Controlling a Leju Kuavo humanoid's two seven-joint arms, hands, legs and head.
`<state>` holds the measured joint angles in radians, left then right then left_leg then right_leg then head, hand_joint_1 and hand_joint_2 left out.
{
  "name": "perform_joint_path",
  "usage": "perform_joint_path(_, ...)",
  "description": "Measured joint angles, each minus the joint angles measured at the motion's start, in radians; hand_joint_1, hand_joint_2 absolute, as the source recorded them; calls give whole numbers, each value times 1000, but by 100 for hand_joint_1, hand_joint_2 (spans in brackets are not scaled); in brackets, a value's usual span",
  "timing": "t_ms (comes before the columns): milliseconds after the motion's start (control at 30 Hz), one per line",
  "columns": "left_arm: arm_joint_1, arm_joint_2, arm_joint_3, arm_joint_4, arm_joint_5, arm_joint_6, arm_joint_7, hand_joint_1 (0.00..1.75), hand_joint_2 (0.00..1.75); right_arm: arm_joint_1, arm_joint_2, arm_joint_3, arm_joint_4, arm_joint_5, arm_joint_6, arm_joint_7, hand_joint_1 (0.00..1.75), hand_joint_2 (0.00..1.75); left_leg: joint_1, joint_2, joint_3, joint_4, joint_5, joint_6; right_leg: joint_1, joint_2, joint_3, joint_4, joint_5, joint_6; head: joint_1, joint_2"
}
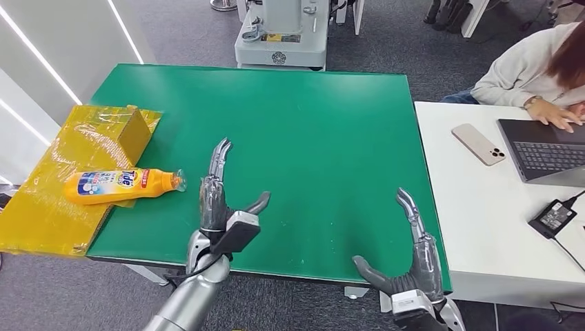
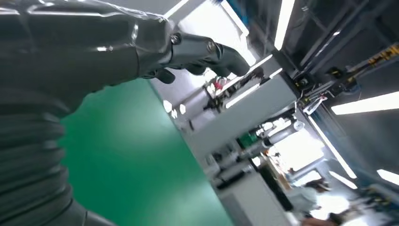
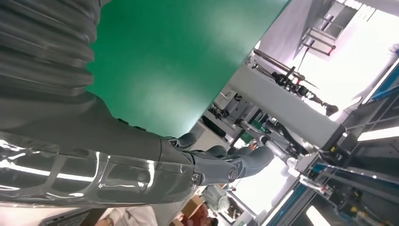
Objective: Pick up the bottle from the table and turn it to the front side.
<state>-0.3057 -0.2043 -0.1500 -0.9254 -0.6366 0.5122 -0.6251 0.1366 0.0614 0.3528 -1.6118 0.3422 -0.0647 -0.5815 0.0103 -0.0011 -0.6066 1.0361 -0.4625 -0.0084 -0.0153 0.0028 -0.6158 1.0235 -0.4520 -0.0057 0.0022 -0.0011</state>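
An orange detergent bottle [image 1: 123, 185] lies on its side on a yellow wrapped sheet [image 1: 48, 207] at the left edge of the green table [image 1: 310, 131], its clear cap pointing toward the table's middle and its label facing up. My left hand [image 1: 222, 200] hovers over the table's near edge just right of the bottle's cap, fingers spread and holding nothing. My right hand [image 1: 407, 265] is at the near right corner, fingers apart and empty. The left wrist view shows my left hand [image 2: 141, 52] above the green surface; the right wrist view shows my right hand [image 3: 141, 160] likewise.
A yellow wrapped box [image 1: 131, 131] stands just behind the bottle. A white desk [image 1: 483, 227] adjoins the table on the right with a phone [image 1: 479, 144], a laptop [image 1: 545, 152] and a charger [image 1: 553, 216]; a person [image 1: 531, 69] works there. A grey machine [image 1: 283, 34] stands beyond.
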Motion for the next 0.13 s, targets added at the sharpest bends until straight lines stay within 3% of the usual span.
perform_joint_path(133,63,-14,-52,-77,160,-103,-35,0,175,21,10,-16,-6,-30,-18,-11,0,175,0,0,0,0,0,0,0,0,0,0,0,0,0,0)
